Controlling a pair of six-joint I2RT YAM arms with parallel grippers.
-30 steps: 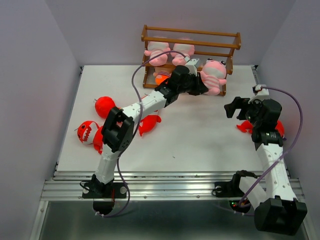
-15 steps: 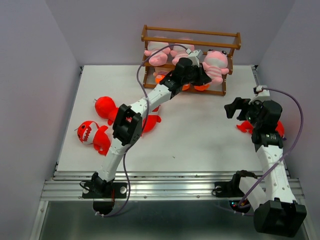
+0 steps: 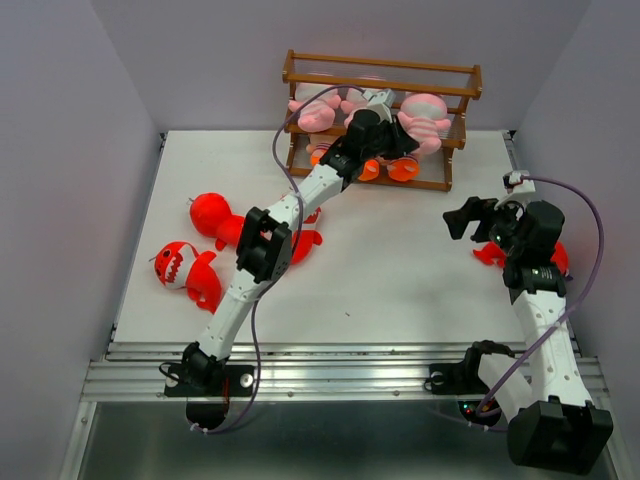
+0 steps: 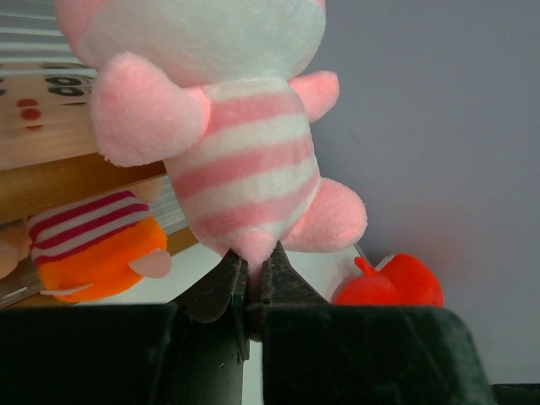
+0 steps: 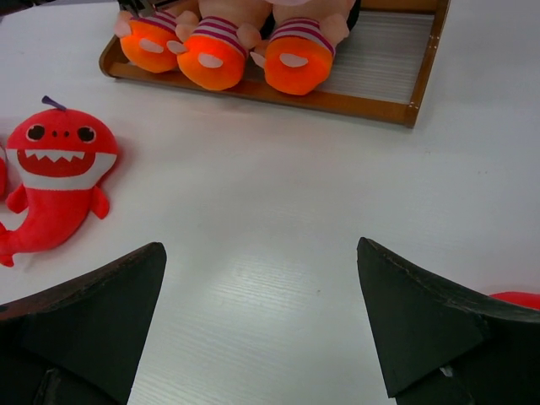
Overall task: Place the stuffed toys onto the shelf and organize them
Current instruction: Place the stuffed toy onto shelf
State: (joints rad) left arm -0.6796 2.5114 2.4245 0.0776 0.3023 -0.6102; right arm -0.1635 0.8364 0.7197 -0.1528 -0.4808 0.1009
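The brown shelf (image 3: 447, 77) stands at the table's back. My left gripper (image 3: 390, 138) is shut on the bottom of a pink striped toy (image 3: 424, 112), holding it upright at the right end of the middle tier. The left wrist view shows the jaws pinched on that toy (image 4: 240, 169). Two more pink toys (image 3: 314, 108) sit to its left. Three orange-footed dolls (image 3: 403, 170) fill the bottom tier and show in the right wrist view (image 5: 211, 51). Three red sharks (image 3: 182, 265) lie at the left. My right gripper (image 3: 470, 217) is open and empty above the table.
A fourth red shark (image 3: 556, 256) lies at the right edge, partly hidden behind my right arm. One shark (image 5: 55, 164) lies left of the right gripper. The shelf's bottom rail (image 5: 363, 105) is ahead of it. Grey walls enclose the table.
My left gripper has carried the pink toy from in front of the shelf's right end into the middle tier. The right arm has barely moved.
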